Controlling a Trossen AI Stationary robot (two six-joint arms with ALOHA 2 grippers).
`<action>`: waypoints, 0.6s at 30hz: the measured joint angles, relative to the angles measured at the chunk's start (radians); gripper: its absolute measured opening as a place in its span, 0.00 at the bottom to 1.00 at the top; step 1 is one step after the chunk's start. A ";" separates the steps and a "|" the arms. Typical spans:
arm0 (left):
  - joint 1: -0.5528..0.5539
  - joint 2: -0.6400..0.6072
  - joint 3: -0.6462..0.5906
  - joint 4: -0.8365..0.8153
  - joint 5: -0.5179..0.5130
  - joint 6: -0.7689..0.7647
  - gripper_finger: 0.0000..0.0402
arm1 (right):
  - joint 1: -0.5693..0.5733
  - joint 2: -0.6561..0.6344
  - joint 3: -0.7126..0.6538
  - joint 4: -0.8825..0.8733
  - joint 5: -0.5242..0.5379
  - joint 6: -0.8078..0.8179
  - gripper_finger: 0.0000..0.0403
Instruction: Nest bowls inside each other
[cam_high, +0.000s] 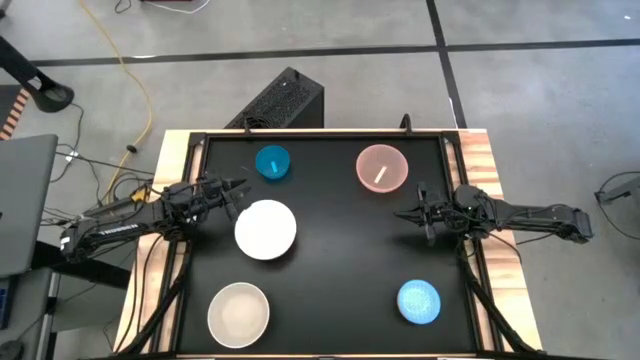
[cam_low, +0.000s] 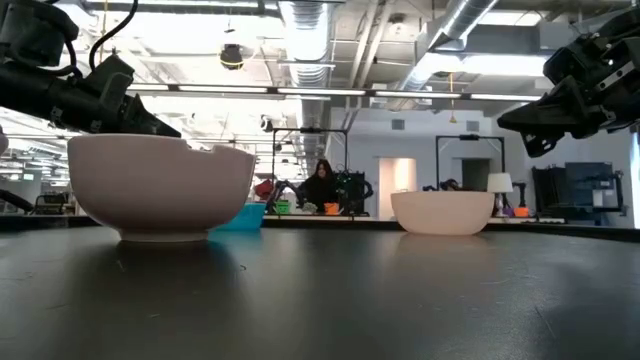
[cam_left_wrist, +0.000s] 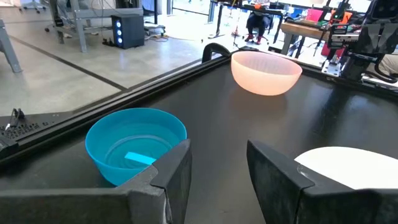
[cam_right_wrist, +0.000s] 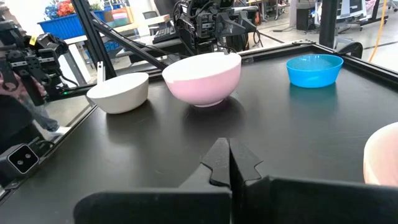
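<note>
Five bowls rest base-down, apart from one another, on the black table top. The small teal-blue bowl (cam_high: 272, 162) and the pink bowl (cam_high: 382, 167) are far. The white bowl (cam_high: 265, 229) is left of centre. The cream-beige bowl (cam_high: 238, 313) is near left, the light blue bowl (cam_high: 419, 302) near right. My left gripper (cam_high: 238, 187) hovers open between the teal bowl (cam_left_wrist: 135, 146) and the white bowl (cam_left_wrist: 348, 165), touching neither. My right gripper (cam_high: 405, 214) hovers shut, nearer than the pink bowl (cam_right_wrist: 382, 155), and points at the white bowl (cam_right_wrist: 202, 78).
A raised black frame (cam_high: 320, 133) rims the table top, with wooden strips (cam_high: 495, 170) outside it. A dark box (cam_high: 280, 100) stands on the floor beyond the far edge. Bare table top lies between the bowls in the middle (cam_high: 340, 260). A person (cam_low: 322, 185) sits far off in the room.
</note>
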 joint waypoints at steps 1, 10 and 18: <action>0.000 0.000 0.000 0.000 0.000 0.000 0.36 | 0.000 0.000 0.000 0.000 0.000 0.000 0.00; 0.000 0.000 -0.002 0.009 0.032 -0.355 0.36 | 0.000 0.000 0.000 0.000 0.000 -0.001 0.00; 0.000 0.000 -0.002 0.007 -0.006 -0.822 0.36 | 0.000 0.000 0.000 0.004 0.005 -0.042 0.00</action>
